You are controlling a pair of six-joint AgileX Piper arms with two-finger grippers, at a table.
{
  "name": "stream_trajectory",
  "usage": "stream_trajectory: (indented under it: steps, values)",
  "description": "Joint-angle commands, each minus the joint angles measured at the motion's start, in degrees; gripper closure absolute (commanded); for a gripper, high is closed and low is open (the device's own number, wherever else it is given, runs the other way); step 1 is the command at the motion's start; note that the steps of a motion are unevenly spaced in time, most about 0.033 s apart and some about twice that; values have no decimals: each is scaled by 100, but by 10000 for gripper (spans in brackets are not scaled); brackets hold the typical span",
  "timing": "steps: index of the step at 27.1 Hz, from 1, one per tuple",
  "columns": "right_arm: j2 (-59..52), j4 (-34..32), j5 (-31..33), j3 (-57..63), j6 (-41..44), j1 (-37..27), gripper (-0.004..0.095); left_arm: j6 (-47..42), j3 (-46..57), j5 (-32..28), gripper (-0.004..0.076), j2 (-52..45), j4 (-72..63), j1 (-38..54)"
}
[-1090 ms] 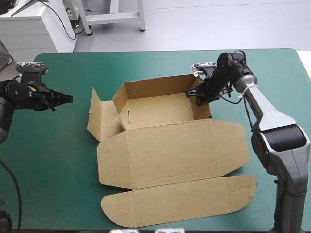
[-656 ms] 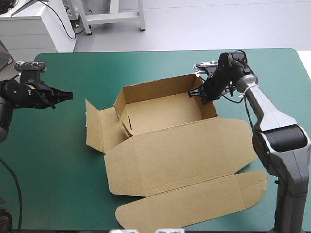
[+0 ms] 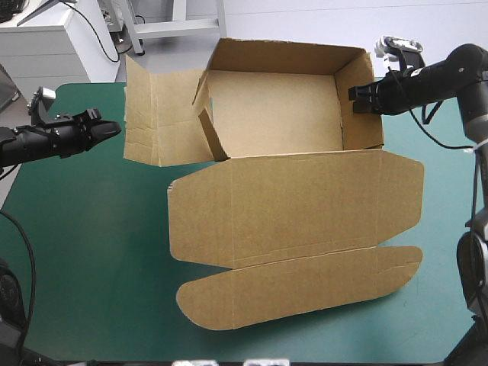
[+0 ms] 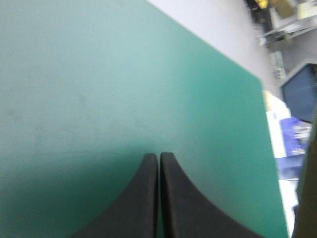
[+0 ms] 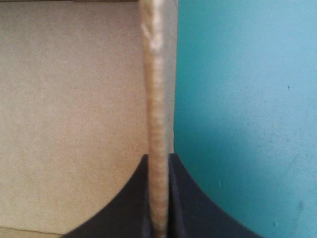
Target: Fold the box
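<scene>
L gripper (image 3: 114, 130) at table's left side: black fingers pressed together to a point, holding nothing. Tip aims toward the box (image 3: 305, 206), near its left side flap (image 3: 156, 114). L wrist view shows only teal-green cover (image 4: 99, 74) ahead of the tip. Box is mid-table to far side: open tray w/ walls up, floor facing the high camera. Its lid and rounded front flap (image 3: 305, 290) spread toward near edge. R gripper (image 3: 354, 97) is at tray's right wall (image 3: 362, 130), pinching it. R wrist view has the board edge (image 5: 157, 99) btwn the all-but-closed fingers, tray inside one side, cover the other.
</scene>
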Motion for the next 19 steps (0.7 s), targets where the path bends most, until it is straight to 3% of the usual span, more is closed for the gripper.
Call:
stream_trajectory:
  steps: [1,4,8,19]
  values:
    - [-550,754,-41,-161,-107,-86,927,439,-149,362,731,-154,-1436,-99]
    - [-607,1092,-175,-161,-202,-54,926,577,-247,734,731,-154,-1765,-430]
    - [-607,699,-382,-161,-137,237,921,756,-359,1185,732,-219,-2186,-607]
    - [-607,168,-1478,-161,31,846,921,592,-422,1152,732,-1208,-1556,-614]
